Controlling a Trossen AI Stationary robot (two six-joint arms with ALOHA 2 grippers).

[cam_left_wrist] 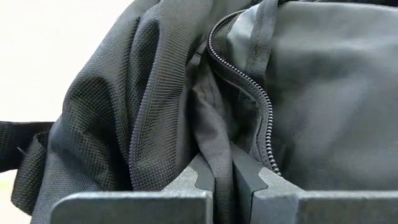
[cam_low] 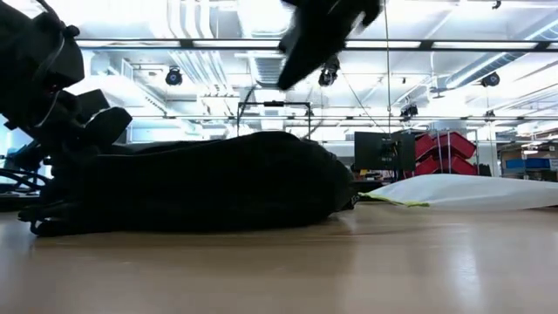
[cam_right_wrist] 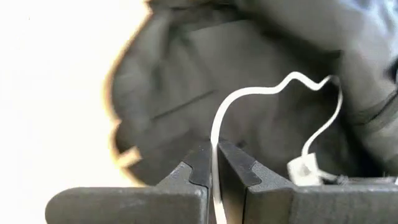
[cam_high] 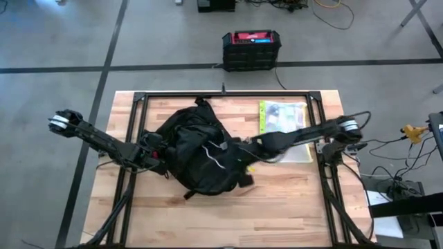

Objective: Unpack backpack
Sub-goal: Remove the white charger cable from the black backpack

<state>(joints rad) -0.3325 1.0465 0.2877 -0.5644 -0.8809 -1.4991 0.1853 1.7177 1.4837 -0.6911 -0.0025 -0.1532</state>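
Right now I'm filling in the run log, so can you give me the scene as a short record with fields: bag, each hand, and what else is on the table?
bag: large soft black fabric backpack, lying flat mid-table
left hand: shut on a fold of backpack fabric beside the zip
right hand: shut on thin white cable, above the backpack
already out: clear plastic pouch with green edge, on light wooden table, right of the backpack
off table: hard black box with red top, on the floor
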